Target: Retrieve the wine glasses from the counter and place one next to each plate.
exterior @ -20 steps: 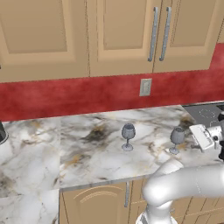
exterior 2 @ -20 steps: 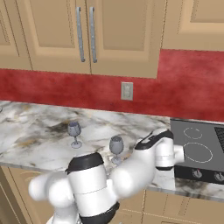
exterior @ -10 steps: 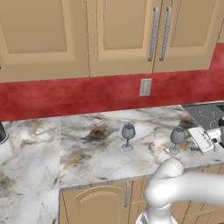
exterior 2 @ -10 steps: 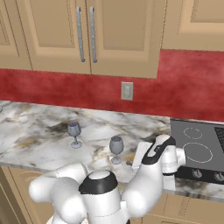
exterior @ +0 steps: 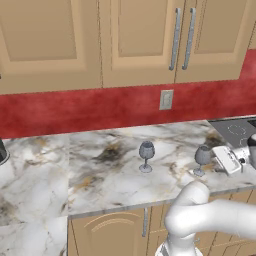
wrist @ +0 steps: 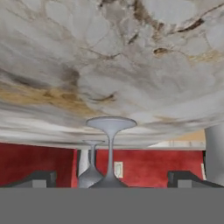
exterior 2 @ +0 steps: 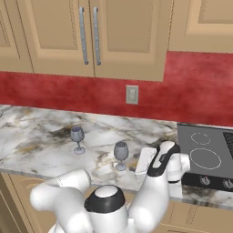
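- Gripper (wrist: 109,177) wide open, jaws far apart, holding nothing, touching nothing.
- Seen upside down in hand view: dark fingertips (wrist: 39,177) at both lower corners, near wine glass (wrist: 109,148) centred in the gap, foot up, stem running down between the tips, clear of both.
- Second wine glass (wrist: 91,168) just behind and left of it in hand view, partly hidden by the first.
- Gripper (exterior: 227,160) low over counter (exterior: 100,175) in left base view, just right of near wine glass (exterior: 202,159), turned sideways toward it.
- Same in right base view: gripper (exterior 2: 146,160) just right of near wine glass (exterior 2: 120,154), not touching.
- Both glasses upright on marble counter (exterior 2: 41,132), near its front half, apart from each other.
- Far wine glass (exterior: 146,155) left of the near one; far wine glass (exterior 2: 77,139) also left in right base view.
- Stovetop (exterior 2: 205,154) at right end of counter, beside the gripper.
- Red wall (exterior: 75,107) with outlet (exterior: 166,99) behind, tan cabinets (exterior: 140,40) above.
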Controlling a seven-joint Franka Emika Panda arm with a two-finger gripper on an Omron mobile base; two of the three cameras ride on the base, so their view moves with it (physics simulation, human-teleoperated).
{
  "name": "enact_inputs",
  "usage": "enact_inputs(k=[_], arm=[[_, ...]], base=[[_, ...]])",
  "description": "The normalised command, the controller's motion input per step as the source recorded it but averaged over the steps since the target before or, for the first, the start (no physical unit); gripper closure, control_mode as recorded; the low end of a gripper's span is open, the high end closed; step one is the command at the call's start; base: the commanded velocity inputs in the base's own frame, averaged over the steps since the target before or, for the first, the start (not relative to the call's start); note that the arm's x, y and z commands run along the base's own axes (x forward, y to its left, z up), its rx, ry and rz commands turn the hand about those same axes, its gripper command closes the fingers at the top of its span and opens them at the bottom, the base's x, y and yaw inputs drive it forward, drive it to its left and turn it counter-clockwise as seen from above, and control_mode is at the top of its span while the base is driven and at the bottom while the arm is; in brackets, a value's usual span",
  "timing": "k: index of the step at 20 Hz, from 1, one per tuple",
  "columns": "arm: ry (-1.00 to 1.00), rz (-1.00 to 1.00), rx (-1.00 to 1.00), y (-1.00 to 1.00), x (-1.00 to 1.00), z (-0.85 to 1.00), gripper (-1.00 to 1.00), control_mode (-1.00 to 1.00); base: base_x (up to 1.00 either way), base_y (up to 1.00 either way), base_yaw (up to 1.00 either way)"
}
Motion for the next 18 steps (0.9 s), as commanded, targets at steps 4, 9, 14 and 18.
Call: enact_inputs(k=[4, 9, 14, 18], arm=[[0.07, -0.10, 0.00, 0.19, 0.01, -0.16, -1.00, -1.00], [0.14, -0.11, 0.00, 0.19, 0.07, -0.19, -1.00, -1.00], [0.10, -0.09, 0.00, 0.10, 0.07, -0.10, -1.00, -1.00], [0.00, -0.05, 0.00, 0.13, 0.02, -0.01, -1.00, -1.00]], base=[[0.00, 0.00, 0.00], [0.00, 0.00, 0.00], [0.00, 0.00, 0.00], [0.00, 0.00, 0.00]])
